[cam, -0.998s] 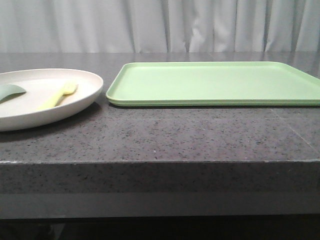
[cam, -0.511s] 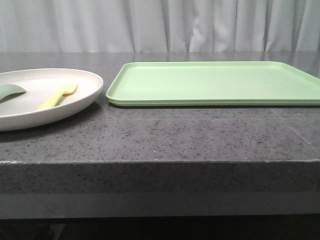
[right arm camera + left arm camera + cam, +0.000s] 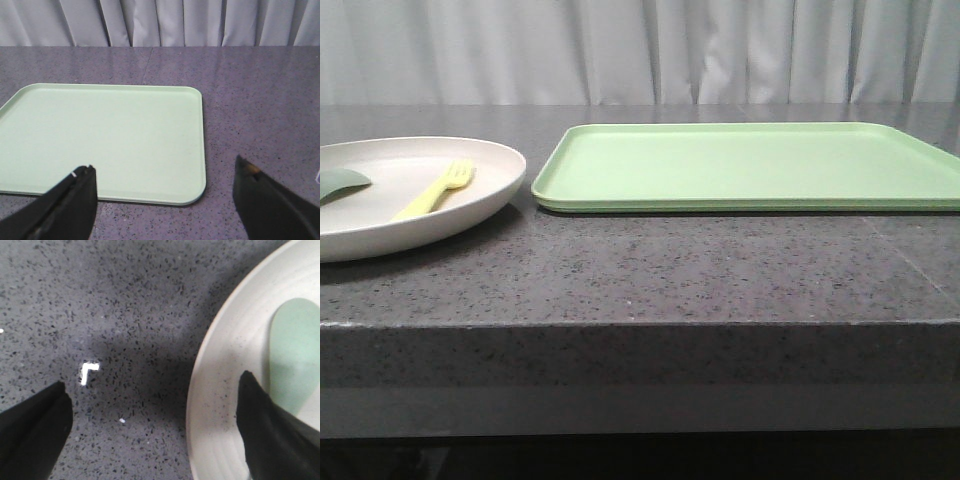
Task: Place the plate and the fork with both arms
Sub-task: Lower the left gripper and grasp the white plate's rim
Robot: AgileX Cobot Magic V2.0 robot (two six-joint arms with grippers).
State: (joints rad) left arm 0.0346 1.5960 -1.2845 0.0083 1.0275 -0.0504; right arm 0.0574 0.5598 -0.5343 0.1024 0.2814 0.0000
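The desk [image 3: 650, 270] and the light green tray [image 3: 750, 165] sit exactly as they did a second ago, and the plate [image 3: 470, 205] has not shifted from its spot at the left, just beside the tray's near-left corner but apart from it. Nothing in the plate has changed: the fork lies there as before, and the grey-green spoon-like piece [image 3: 340, 182] beside it has not moved. I judge that my left arm has only come down to the plate while lining up, so the pick-up has only just begun. My left fingers [image 3: 155, 432] are spread wide and hold nothing, straddling the plate's rim with one over the dish and one over bare desk. My right fingers [image 3: 167, 205] are likewise wide apart and empty, hovering over the tray's near edge.
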